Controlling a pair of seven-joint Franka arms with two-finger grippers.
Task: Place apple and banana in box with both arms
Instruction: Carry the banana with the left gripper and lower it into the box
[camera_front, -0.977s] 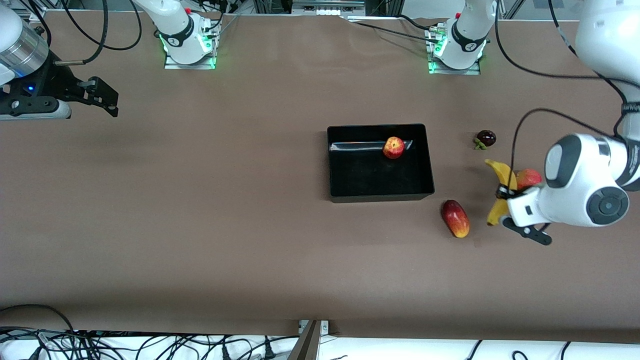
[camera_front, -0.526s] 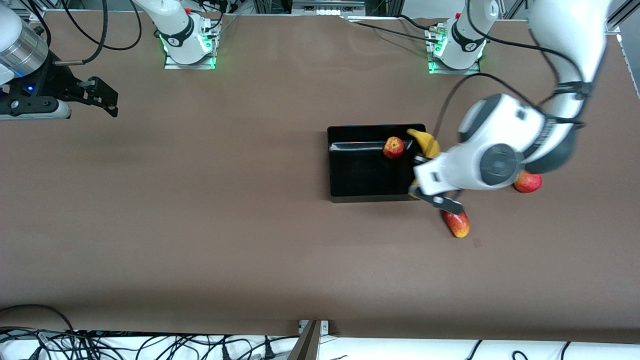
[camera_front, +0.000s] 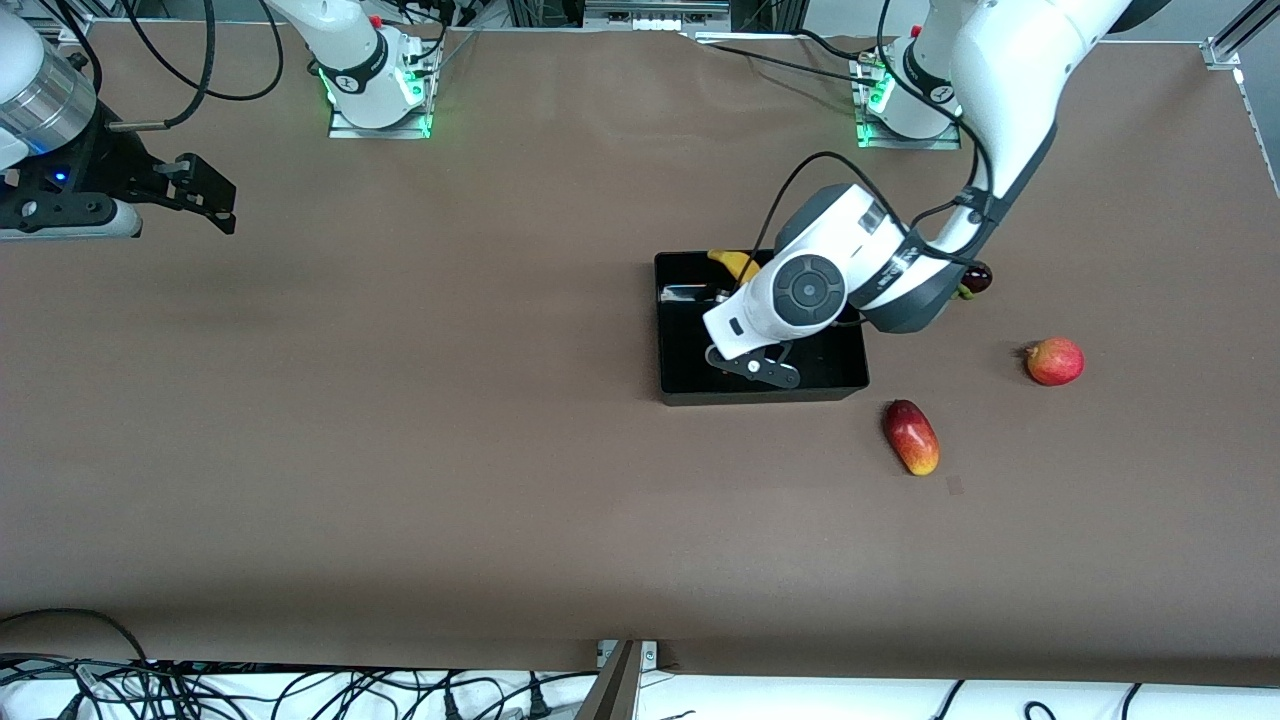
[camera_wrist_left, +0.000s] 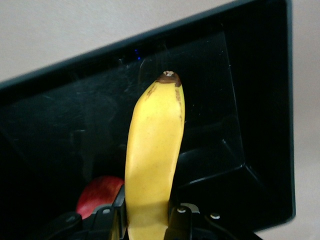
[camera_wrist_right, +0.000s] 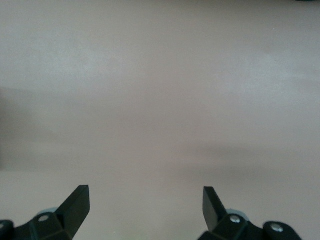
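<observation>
The yellow banana (camera_wrist_left: 155, 145) is clamped between the fingers of my left gripper (camera_wrist_left: 147, 210), which is shut on it. It hangs over the inside of the black box (camera_wrist_left: 260, 165). In the front view only one end of the banana shows above the left gripper (camera_front: 730, 300), over the box (camera_front: 760, 392). The red apple (camera_wrist_left: 100, 192) lies in the box under the gripper; the arm hides it in the front view. My right gripper (camera_front: 205, 195) waits open over bare table at the right arm's end, nothing between its fingers (camera_wrist_right: 77, 202).
A pinkish-red round fruit (camera_front: 1055, 361) and an oblong red-and-yellow fruit (camera_front: 911, 437) lie on the table toward the left arm's end, beside the box. A small dark fruit (camera_front: 977, 277) peeks out from under the left arm.
The left arm has swung the banana from above the table near the round red fruit across to over the box. The right arm has not moved.
</observation>
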